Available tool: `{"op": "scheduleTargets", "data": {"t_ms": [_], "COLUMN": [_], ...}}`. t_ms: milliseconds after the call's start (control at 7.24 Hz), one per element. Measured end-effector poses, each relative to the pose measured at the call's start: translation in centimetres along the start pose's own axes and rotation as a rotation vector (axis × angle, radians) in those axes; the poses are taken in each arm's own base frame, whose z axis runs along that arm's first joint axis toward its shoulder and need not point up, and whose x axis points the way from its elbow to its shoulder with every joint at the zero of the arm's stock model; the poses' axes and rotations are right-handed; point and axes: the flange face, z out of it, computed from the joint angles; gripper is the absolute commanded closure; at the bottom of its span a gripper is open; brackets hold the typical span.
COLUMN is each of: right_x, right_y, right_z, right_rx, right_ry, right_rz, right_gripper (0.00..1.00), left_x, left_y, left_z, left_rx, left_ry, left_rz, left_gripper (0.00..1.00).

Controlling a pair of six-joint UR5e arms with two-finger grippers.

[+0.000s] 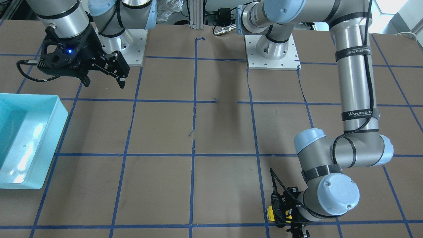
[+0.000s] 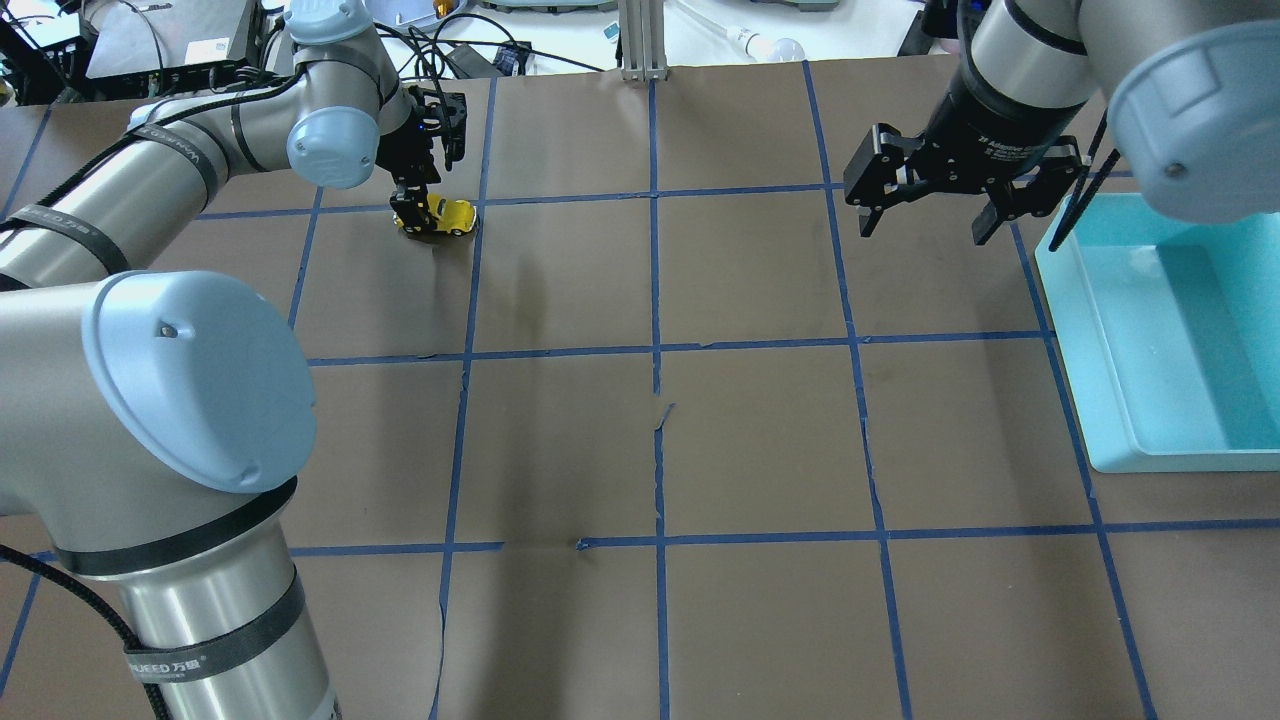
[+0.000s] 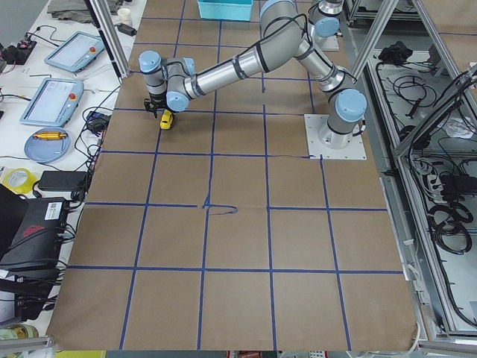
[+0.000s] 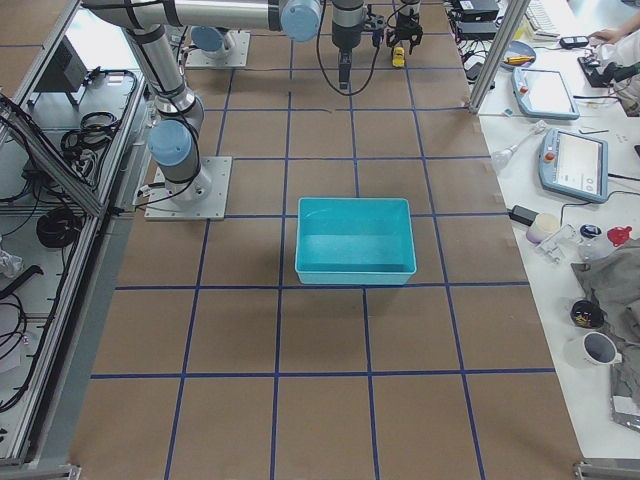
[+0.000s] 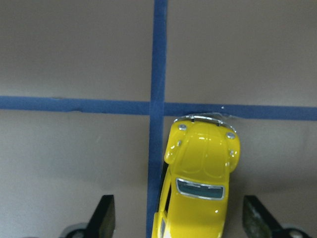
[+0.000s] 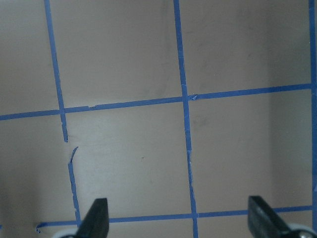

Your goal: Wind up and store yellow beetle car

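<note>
The yellow beetle car (image 2: 447, 215) stands near the desk's far left corner, ungripped between the wide-spread jaws of the left gripper (image 5: 179, 215). The right gripper (image 2: 925, 232) hangs wide beside the bin (image 2: 1066, 350). Apparently 3 steps remain: gripping, winding and storing.

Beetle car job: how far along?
Done: nothing that shows. The car sits on the table, not in the bin.
In hand: the left pincer is down over the car, open, with a gap on each side, so no grip yet.
Left: grip, wind up, then store in the bin beside the open right pincer.
</note>
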Motion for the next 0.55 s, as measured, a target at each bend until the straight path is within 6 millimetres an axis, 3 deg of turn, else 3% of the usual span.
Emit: {"op": "scheduleTargets", "data": {"t_ms": [138, 414, 552], "right_x": [0.1, 0.2, 0.3], "right_y": [-1.0, -2.1, -2.4], "right_z": [0.9, 2.1, 2.8], "right_rx": [0.008, 0.013, 0.008], "right_ry": [0.001, 0.003, 0.002], "right_rz": [0.000, -0.007, -0.008], "right_gripper": [0.00, 0.00, 0.00], "left_x": [0.1, 0.3, 0.3], "left_y": [-0.1, -0.4, -0.5], "left_z": [0.0, -0.4, -0.4], "left_rx": [-0.001, -0.002, -0.002], "left_ry": [0.001, -0.001, -0.002], "left_rz": [0.004, 0.012, 0.013], "left_gripper": [0.42, 0.75, 0.80]}}
